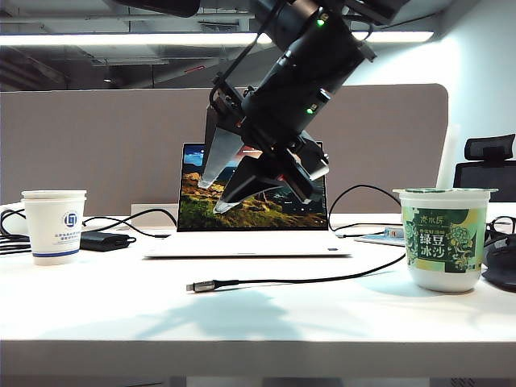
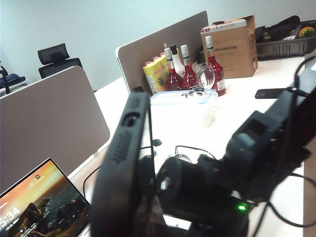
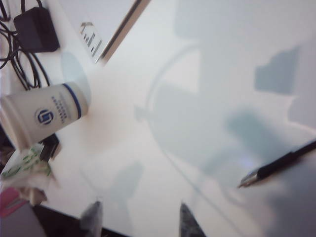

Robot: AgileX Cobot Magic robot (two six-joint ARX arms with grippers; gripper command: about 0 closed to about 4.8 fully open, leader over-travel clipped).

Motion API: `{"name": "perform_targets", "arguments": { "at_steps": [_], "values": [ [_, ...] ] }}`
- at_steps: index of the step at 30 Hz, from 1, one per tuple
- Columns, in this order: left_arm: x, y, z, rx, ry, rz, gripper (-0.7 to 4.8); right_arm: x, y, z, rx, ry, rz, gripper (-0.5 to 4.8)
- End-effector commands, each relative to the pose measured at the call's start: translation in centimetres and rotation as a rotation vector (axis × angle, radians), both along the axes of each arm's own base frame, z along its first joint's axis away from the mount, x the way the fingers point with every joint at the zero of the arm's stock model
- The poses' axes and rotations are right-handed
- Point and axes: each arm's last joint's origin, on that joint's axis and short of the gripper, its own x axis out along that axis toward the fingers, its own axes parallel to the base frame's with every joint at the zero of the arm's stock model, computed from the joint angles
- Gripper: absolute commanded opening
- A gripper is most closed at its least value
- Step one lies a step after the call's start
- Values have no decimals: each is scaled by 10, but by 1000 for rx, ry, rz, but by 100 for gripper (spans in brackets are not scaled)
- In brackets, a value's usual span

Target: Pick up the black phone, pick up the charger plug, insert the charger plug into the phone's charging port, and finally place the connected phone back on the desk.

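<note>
White desk (image 1: 121, 322) carries the plug (image 1: 199, 285) lying free in front of the laptop (image 1: 250, 205), where the right gripper (image 3: 140, 219) hangs spread and empty, likely lining up; left gripper (image 2: 123, 163) clenched above it, phone in its jaws.

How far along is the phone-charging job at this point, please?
Done: phone picked up. The charger plug lies loose on the desk. In hand: the right gripper hangs over the desk, jaws open; the left gripper is shut, raised, and holds the black phone. Left: grasp plug, insert, set phone down.
</note>
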Motion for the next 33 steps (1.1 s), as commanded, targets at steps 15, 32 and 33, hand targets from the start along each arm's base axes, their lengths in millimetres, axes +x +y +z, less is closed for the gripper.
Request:
{"name": "perform_targets", "arguments": {
  "at_steps": [15,32,33],
  "values": [
    [-7,3,11,-31,-71,6,-6,8,3,-9,220,363,-139,167],
    [-12,5,13,-34,-79,6,-6,19,-4,-13,154,250,-316,167],
    [-12,5,13,-34,-79,6,-6,19,-4,-13,155,250,-317,167]
  ]
}}
